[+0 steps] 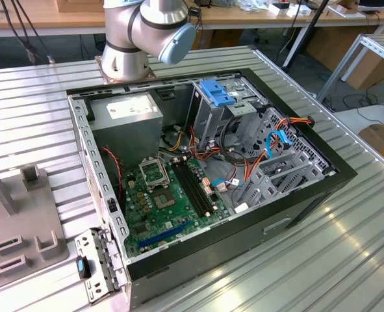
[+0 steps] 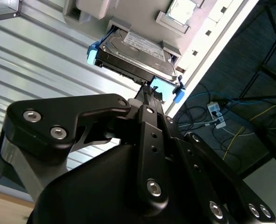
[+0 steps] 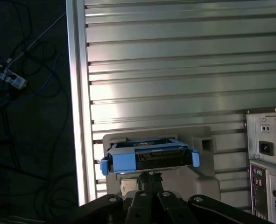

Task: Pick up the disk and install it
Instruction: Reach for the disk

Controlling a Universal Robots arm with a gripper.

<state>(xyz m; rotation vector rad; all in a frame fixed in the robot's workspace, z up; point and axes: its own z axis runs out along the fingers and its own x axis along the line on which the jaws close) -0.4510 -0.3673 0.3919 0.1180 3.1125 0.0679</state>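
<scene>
Evidently, the flat rectangular silver-grey metal disk (image 2: 138,49) (image 3: 149,156), with its white printed label and blue plastic rails (image 3: 123,161), was placed in both wrist views at a pale grey moulded fixture (image 3: 208,177). This lay close to one edge of the ribbed aluminium table (image 1: 347,260). The disk was well apart from the open black computer case (image 1: 295,209), so the installing was judged not yet done. The disk was resting in the fixture, not lifted clear of it.

The black gripper (image 2: 152,92) (image 3: 152,176) was seen just beside the near end of the disk, at the blue rail there. The jaws were together and not clamped on that end.

The disk was judged stiff and rather heavy for its bulk, so no sagging was expected. Its bare metal faces were taken to be smooth and liable to slip. It was also considered sensitive to knocks, with the connector end and the underside best left untouched. A hold across the two long edges, or square on the end rail, was thought soundest, though some flex was to be allowed for in the plastic.
</scene>
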